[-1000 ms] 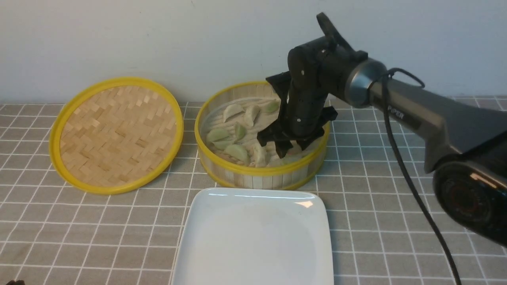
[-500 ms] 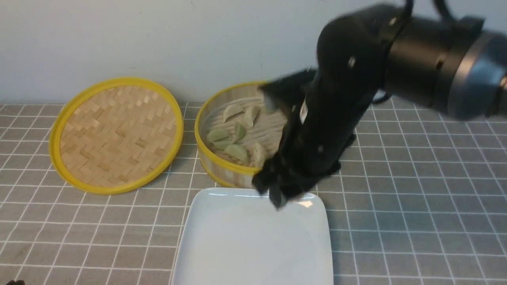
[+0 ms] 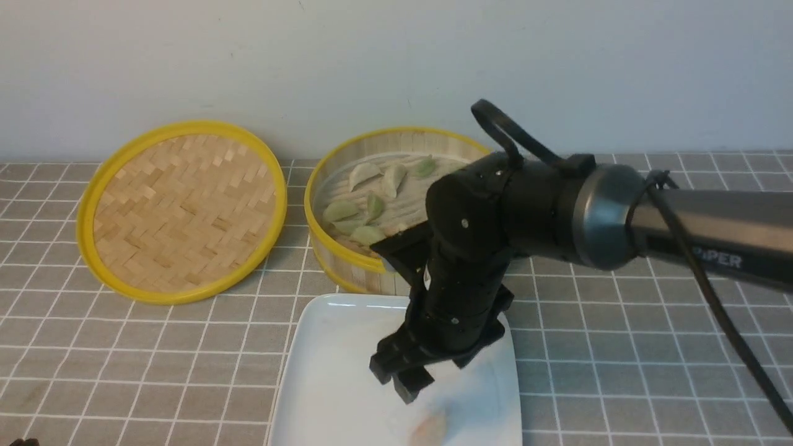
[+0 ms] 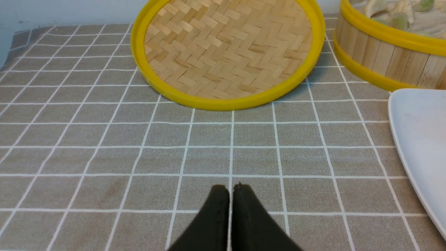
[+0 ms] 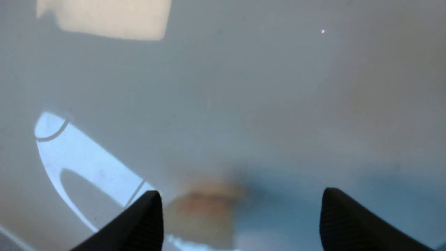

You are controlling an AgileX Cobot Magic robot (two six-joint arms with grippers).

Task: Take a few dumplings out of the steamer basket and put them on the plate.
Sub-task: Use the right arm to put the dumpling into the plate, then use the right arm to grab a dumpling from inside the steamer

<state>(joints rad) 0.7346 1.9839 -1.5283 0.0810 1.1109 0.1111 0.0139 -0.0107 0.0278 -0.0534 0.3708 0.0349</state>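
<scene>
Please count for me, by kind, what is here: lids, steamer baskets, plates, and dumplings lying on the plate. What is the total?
Lid: 1
Steamer basket: 1
Plate: 1
Dumpling on the plate: 1 (pinkish, blurred)
Total: 4

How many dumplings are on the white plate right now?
1: a blurred pinkish dumpling near the plate's near edge, just under the open right gripper. The right arm covers part of the plate and may hide others.

A pinkish dumpling (image 3: 427, 427) on the plate (image 3: 334, 371) is only a blur. The right arm (image 3: 557, 210) hides the right half of the basket (image 3: 353, 272). The plate's near edge is cut off.
</scene>
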